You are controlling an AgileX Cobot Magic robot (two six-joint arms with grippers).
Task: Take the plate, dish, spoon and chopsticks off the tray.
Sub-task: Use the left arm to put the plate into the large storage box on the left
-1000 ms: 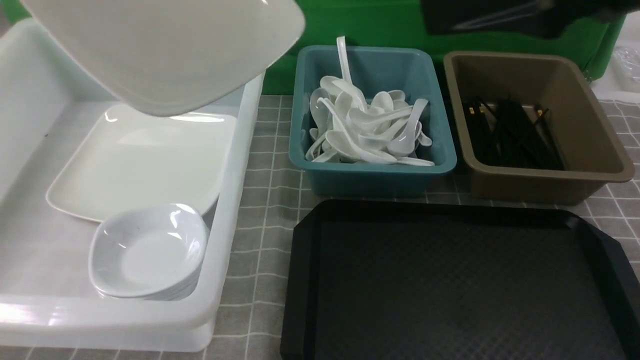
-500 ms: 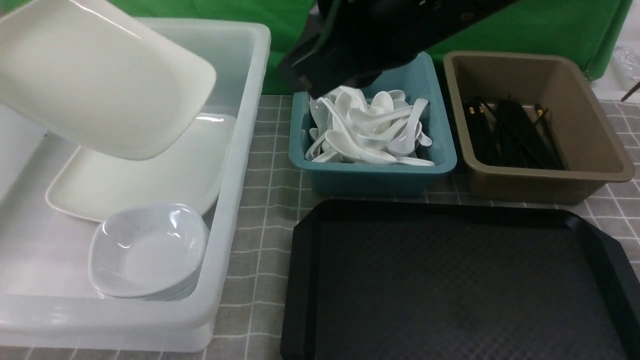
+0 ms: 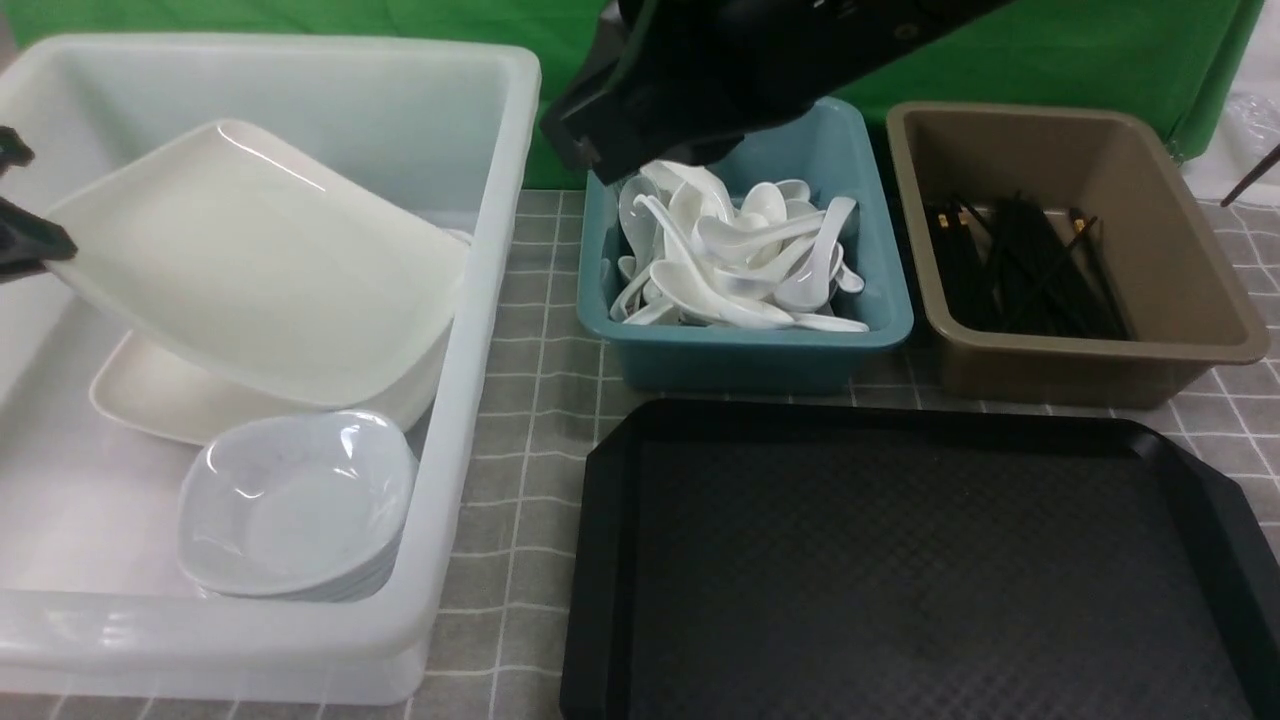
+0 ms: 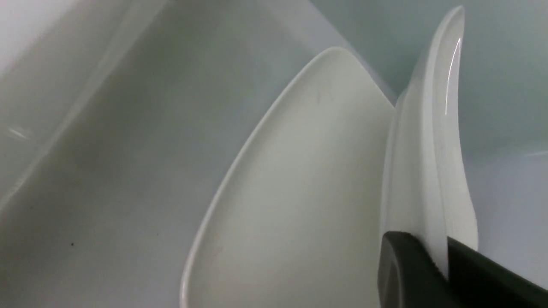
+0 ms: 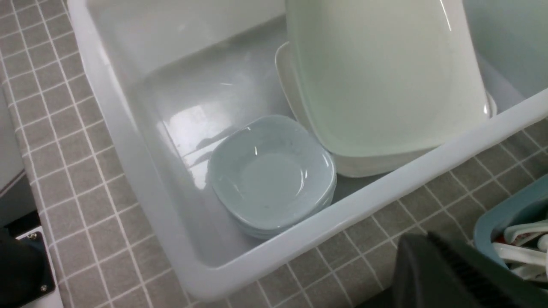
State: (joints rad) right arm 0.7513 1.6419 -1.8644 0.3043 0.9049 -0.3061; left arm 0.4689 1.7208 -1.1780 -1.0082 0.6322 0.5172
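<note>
Landmark: white tub (image 3: pixel 250 630). Near: stacked small dishes (image 3: pixel 295 505), inside tub. Farther: left gripper (image 4: pixel 421 269) clamped on 1 tilted rounded-square plate (image 3: pixel 270 265), over tub's flat plate (image 3: pixel 180 400). Right gripper (image 5: pixel 445 273), outside tub: fingers together.

Your R arm (image 3: pixel 740 70) is blk, w/ chunky angular housing, a bit of sheen & small round screws. Your L pincer (image 3: pixel 25 215) is blk too, rounded knobbly tips in front view; close up, pads (image 4: pixel 400 265) look dk grey, smooth. R pincer (image 5: pixel 445 269) is dk grey/blk, ridged, blurry.
</note>
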